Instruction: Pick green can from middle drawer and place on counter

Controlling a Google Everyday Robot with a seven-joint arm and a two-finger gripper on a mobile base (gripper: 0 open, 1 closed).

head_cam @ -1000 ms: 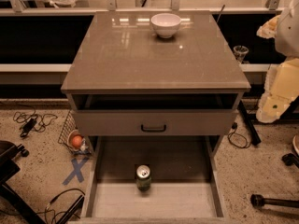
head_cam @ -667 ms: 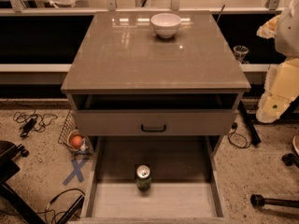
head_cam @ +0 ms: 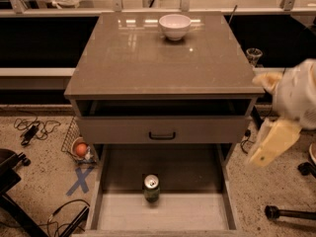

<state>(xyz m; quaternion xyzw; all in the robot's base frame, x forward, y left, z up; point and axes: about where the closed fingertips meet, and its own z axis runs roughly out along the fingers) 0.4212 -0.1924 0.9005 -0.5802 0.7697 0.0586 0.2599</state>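
Hand (head_cam: 273, 143) was at the right edge of the view, just off the cabinet's right side and smeared by motion; it was wide open. It wasn't holding the can. Versus a second earlier it had dropped and swung in toward the cabinet, ending level with the closed drawer front (head_cam: 163, 130). Green can (head_cam: 151, 188) hadn't moved: upright on the floor of the open middle drawer (head_cam: 197, 212), roughly centred, well apart from the hand. White bowl (head_cam: 175, 26) sat at the back of the worktop (head_cam: 163, 63). My read: approach had started, grasp not yet made.
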